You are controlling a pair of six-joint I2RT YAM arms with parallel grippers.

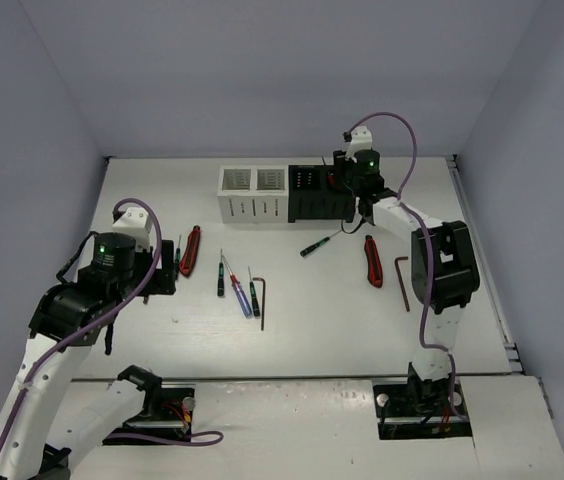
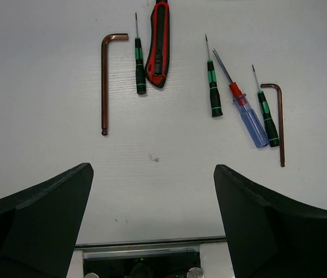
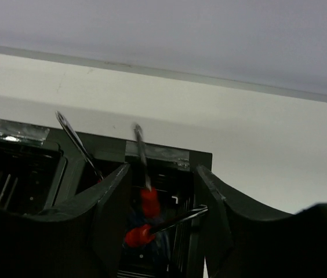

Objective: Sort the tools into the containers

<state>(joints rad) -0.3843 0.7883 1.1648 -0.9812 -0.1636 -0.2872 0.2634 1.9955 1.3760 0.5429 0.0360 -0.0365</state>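
My right gripper (image 1: 360,200) hangs open over the right compartment of the black container (image 1: 307,205). In the right wrist view its jaws (image 3: 162,185) stand apart around two screwdrivers with red collars (image 3: 147,202) that sit inside the compartment, one of them blurred. The white container (image 1: 253,193) stands just left of the black one. My left gripper (image 2: 152,191) is open and empty above the table. Ahead of it lie a hex key (image 2: 104,81), a green screwdriver (image 2: 140,63), a red utility knife, another green screwdriver (image 2: 212,87) and a red-and-blue screwdriver (image 2: 244,107).
Further right lie a third green screwdriver (image 2: 266,110) and a hex key (image 2: 280,124). A green screwdriver (image 1: 319,243), a red utility knife and a hex key (image 1: 403,282) lie near the right arm. Grey walls close in the table.
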